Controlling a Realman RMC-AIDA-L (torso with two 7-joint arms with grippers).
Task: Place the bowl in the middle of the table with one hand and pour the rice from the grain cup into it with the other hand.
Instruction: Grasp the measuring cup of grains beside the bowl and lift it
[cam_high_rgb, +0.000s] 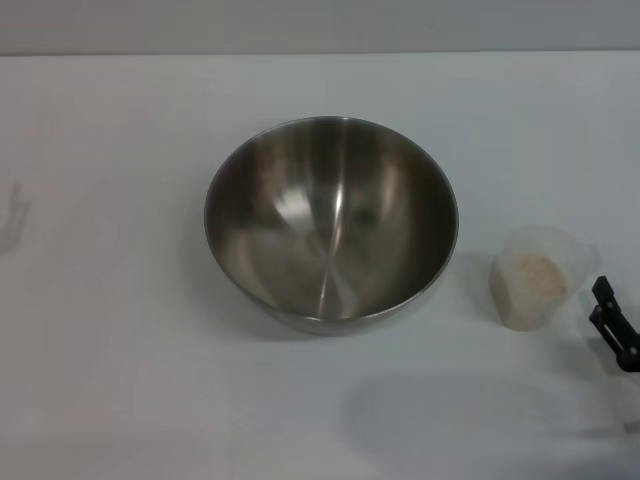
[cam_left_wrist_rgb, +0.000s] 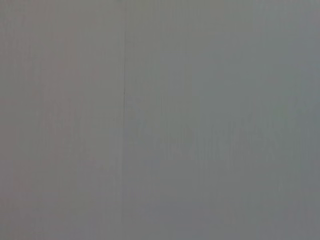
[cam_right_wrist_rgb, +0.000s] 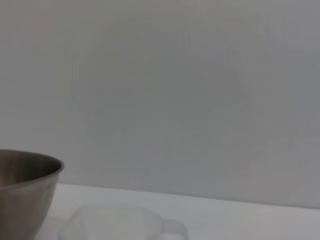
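We see only a small black part of the right gripper (cam_high_rgb: 612, 325) at the right edge of the head view, low over the plain white table (cam_high_rgb: 120, 380) and just beside the grain cup; most of it is cut off by the frame, so we cannot tell how its pincer stands. The left arm does not appear in the head view, and its wrist camera shows us only a blank grey surface.

The large round stainless-steel bowl (cam_high_rgb: 331, 222) sits upright near the middle of the table, its shiny brushed inside holding nothing we can make out. To its right, apart from it, stands the small translucent plastic grain cup (cam_high_rgb: 537, 275), upright, with a pale beige mass of rice (cam_high_rgb: 530, 282) inside.

In the right wrist view we catch the bowl's outer wall (cam_right_wrist_rgb: 22, 192) at one edge and the faint, cut-off rim of the cup (cam_right_wrist_rgb: 120, 225) close by.
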